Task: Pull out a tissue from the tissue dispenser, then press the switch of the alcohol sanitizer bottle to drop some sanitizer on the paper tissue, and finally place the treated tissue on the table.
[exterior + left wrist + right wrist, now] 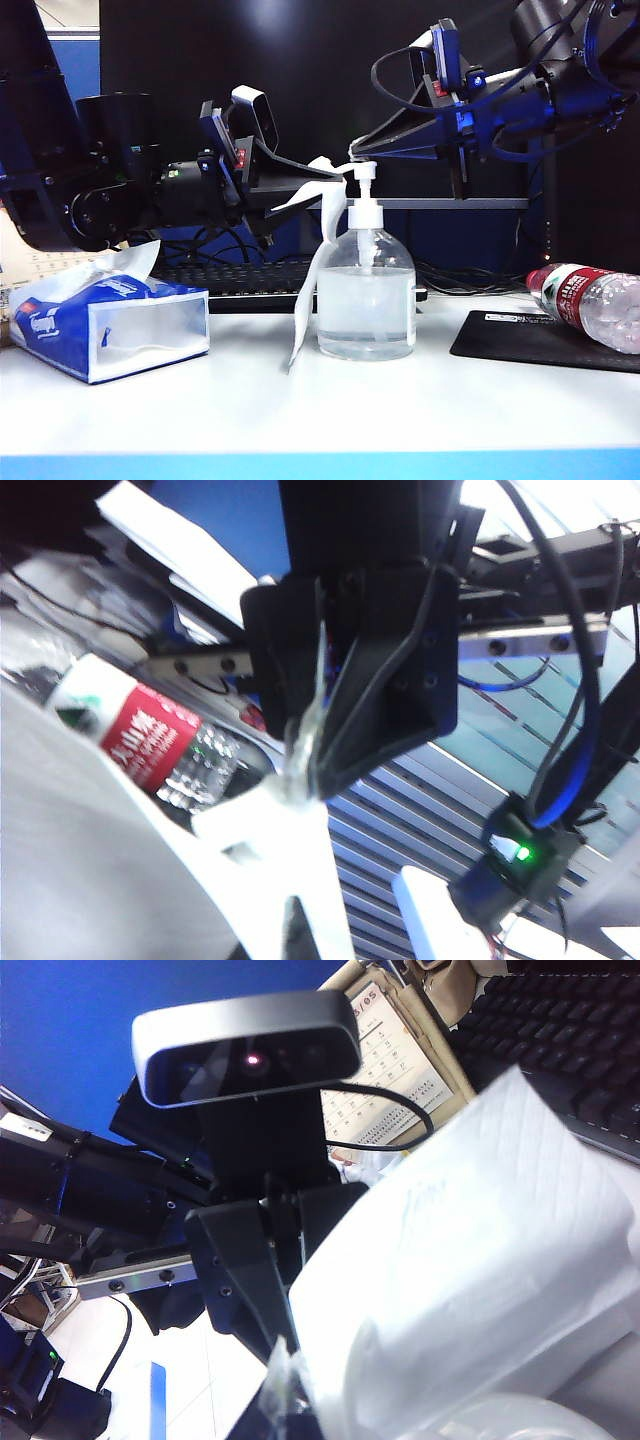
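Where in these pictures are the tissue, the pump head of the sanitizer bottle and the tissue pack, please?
tissue (pixel 318 262), exterior view: its hanging strip.
pump head (pixel 364 172), exterior view: its top cap.
tissue pack (pixel 120 325), exterior view: its clear end face.

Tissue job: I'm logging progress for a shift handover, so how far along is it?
Done: the tissue is out of the tissue dispenser, held shut in the left gripper and hanging beside the alcohol sanitizer bottle. In hand: the shut right gripper sits just above the switch. Left: pumping sanitizer onto the tissue, then laying it on the table.
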{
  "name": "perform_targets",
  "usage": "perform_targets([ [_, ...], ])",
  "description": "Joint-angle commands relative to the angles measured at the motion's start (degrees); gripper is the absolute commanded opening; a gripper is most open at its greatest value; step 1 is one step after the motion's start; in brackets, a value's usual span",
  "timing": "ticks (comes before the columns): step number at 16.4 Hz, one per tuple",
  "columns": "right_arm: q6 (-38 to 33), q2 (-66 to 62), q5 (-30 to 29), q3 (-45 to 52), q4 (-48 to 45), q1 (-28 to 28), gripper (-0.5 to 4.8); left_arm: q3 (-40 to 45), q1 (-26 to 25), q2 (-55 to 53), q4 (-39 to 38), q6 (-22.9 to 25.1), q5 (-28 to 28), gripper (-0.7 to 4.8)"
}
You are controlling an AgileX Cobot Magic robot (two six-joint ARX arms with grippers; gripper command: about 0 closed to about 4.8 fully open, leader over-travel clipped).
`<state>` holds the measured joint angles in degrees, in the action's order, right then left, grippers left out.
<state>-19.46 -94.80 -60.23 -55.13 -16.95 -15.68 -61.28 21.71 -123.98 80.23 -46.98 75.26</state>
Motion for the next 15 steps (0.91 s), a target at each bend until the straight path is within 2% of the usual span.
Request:
perform_targets([
  [1,0.04,0.20,-0.37,-0.07,0.85,-0.11,-0.05,-0.22,0.11,0.28,1.27,0.46,-0.59,-0.06],
  [8,0.20,0.20,-0.35,0.04,1.77,-0.13,-0.05,-0.22,0.70,0.28,1.29,0.24,-2.05,-0.06],
  [12,6.05,0.20,-0.02,0.07,8.68,-0.24,-0.05,-0.22,1.01,0.26,1.29,0.26,-2.43,-0.06],
  [15,6.45,0.20,0.09,0.09,9.14,-0.24,-0.05,-0.22,1.01,0.26,1.25,0.20,-2.38,-0.06],
])
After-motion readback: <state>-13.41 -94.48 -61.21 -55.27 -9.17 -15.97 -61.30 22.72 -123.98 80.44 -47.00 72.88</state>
